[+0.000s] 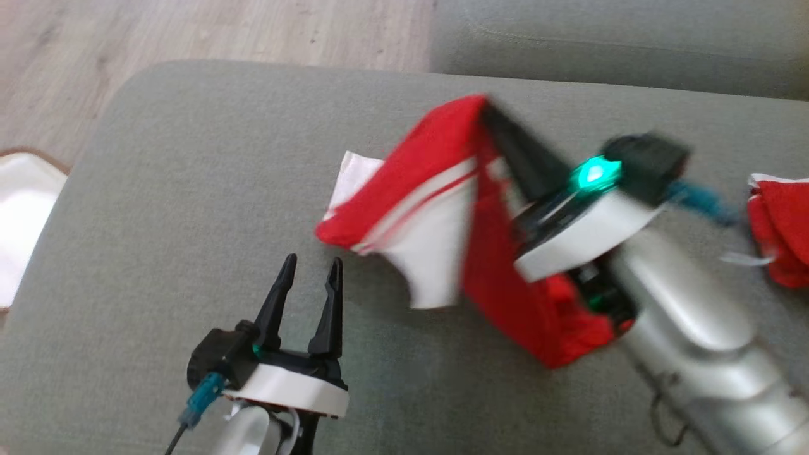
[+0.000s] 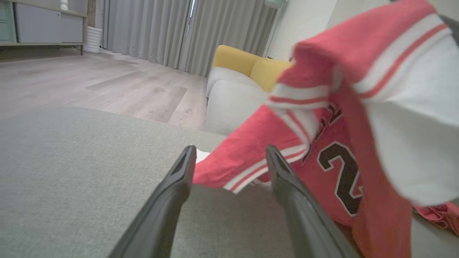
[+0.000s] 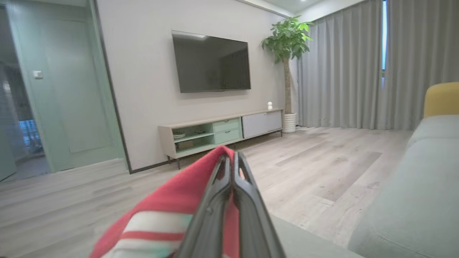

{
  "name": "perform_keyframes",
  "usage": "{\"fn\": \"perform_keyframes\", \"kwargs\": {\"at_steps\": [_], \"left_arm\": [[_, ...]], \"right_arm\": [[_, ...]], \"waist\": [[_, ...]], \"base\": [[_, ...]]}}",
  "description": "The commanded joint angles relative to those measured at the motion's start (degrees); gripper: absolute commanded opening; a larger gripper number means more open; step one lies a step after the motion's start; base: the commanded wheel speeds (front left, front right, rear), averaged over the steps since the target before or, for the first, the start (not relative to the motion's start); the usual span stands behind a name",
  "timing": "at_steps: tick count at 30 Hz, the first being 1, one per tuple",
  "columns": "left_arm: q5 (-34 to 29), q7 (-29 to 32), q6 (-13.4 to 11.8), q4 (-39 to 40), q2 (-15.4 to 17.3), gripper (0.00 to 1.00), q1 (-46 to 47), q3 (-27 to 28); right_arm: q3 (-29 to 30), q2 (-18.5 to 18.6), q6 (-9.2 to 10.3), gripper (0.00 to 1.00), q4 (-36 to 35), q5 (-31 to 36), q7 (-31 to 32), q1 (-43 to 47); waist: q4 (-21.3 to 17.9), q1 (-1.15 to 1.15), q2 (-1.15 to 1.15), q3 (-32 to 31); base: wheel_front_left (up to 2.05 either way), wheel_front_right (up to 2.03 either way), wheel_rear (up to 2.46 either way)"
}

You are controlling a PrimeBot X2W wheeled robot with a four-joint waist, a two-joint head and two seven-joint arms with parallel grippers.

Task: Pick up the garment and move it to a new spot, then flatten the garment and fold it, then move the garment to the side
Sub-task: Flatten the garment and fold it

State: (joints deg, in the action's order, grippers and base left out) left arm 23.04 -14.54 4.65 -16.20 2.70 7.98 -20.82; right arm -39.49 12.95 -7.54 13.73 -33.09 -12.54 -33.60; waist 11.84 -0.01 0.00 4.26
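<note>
Far left, a white object (image 1: 19, 215) sits at the frame edge on the wood floor (image 1: 189, 31). The grey cushion (image 1: 189, 189) has a rounded far-left corner that drops off to that floor. The cushion's left half is bare, so that's the open room.

The left gripper (image 1: 314, 260) is low on the cushion, fingers spread, gripping nothing and pointing at the garment's left tip from just beside it. In the left wrist view the left gripper (image 2: 230, 150) frames that red-and-white hem.

The garment (image 1: 436, 189), a red and white jersey, sits mid-cushion, hoisted into a tent. In the head view its long axis runs from the raised peak at the far side down toward us and slightly right. The near end bunches on the cushion and a white-striped panel fans out left. We see a black number on the garment (image 2: 344, 168).

The right gripper (image 1: 490, 110) is clenched on the peak. In the right wrist view the right gripper (image 3: 231, 156) pinches red fabric.

At the far right edge lies another red cloth (image 1: 780, 221), well apart.
</note>
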Motion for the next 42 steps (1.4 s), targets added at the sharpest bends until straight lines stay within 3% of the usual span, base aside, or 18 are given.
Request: {"fn": "perform_keyframes", "kwargs": {"at_steps": [1,6,10,11,12,15,18,25,31,42], "left_arm": [[-0.37,-0.46,0.22,2.09,0.18,1.00,1.53,1.19],[0.71,-0.46,0.15,2.27,0.18,1.00,2.23,-1.23],[1.92,-0.46,-0.11,2.32,0.18,1.00,3.28,-3.41],[2.29,-0.46,-0.25,2.42,0.18,1.00,3.59,-3.95],[2.66,-0.46,-0.42,2.53,0.18,1.00,3.88,-4.43],[3.73,-0.46,-0.91,2.79,0.18,1.00,4.63,-5.93],[4.45,-0.46,-1.59,3.14,0.18,1.00,4.89,-6.40],[4.20,-0.46,-2.07,2.96,0.18,1.00,4.85,-4.65],[2.94,-0.46,-1.63,3.12,0.18,1.00,4.90,-1.64],[0.84,-0.46,-0.75,3.51,0.18,1.00,2.13,2.17]], "right_arm": [[2.44,1.09,0.05,0.00,-1.00,-0.47,0.79,-2.62],[9.43,3.41,0.05,0.00,11.74,-1.18,5.30,-9.07],[13.23,5.09,0.05,0.00,27.71,1.90,6.31,-15.90],[14.57,5.94,0.05,0.44,32.46,3.87,6.28,-17.82],[16.52,6.51,0.05,1.00,37.50,5.41,6.59,-19.53],[21.32,7.72,0.05,1.00,48.92,10.00,4.74,-24.04],[24.28,6.88,0.05,1.00,54.94,13.10,1.14,-26.38],[22.75,2.79,0.05,1.00,55.04,17.11,-1.98,-25.10],[23.36,-0.37,0.05,1.00,43.56,17.85,-2.42,-18.59],[30.56,-6.26,0.05,1.00,18.75,23.39,-2.45,7.43]], "waist": [[0.86,0.01,0.00,0.59],[3.89,0.01,0.00,2.83],[6.41,0.01,0.00,4.30],[7.05,0.01,0.00,4.75],[7.56,0.01,0.00,5.08],[8.91,0.01,0.00,5.81],[8.91,0.01,0.00,6.16],[5.88,0.01,0.00,5.37],[1.05,0.01,0.00,2.74],[-6.90,0.01,0.00,-1.57]], "base": [[0.00,0.00,0.00],[0.00,0.00,0.00],[0.00,0.00,0.00],[0.00,0.00,0.00],[0.00,0.00,0.00],[0.00,0.00,0.00],[0.00,0.00,0.00],[0.00,0.00,0.00],[0.00,0.00,0.00],[0.00,0.00,0.00]]}}
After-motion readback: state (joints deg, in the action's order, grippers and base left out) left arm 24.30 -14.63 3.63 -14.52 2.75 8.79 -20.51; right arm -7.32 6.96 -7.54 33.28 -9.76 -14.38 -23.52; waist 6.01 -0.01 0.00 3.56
